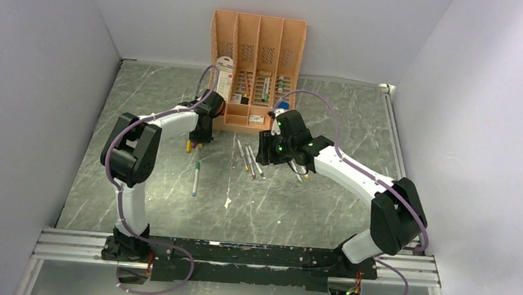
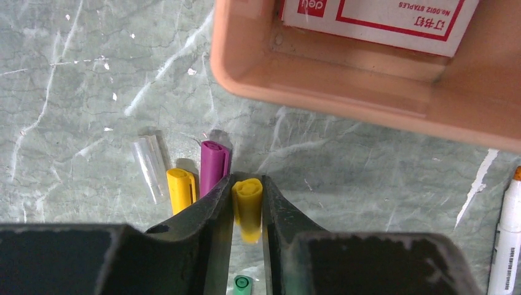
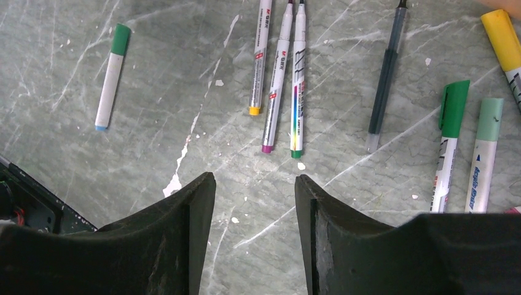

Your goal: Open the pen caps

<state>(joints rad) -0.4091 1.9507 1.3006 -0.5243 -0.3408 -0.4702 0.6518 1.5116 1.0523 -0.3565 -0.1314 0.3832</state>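
The left gripper (image 2: pixel 247 179) straddles a yellow pen cap (image 2: pixel 248 208) on the table, beside a purple cap (image 2: pixel 213 165) and the peach organiser (image 2: pixel 344 86). Its jaws stand close on both sides, but whether they pinch it cannot be told. The right gripper (image 3: pixel 255 181) hangs open and empty just short of three pens (image 3: pixel 279 80).

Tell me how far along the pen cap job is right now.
Done: a purple cap, a yellow cap and a clear cap lie loose by the organiser; three pens look uncapped. In hand: the left gripper straddles a second yellow cap; the right gripper hangs open, empty. Left: four pens wear caps, two green, one pale green, one yellow.
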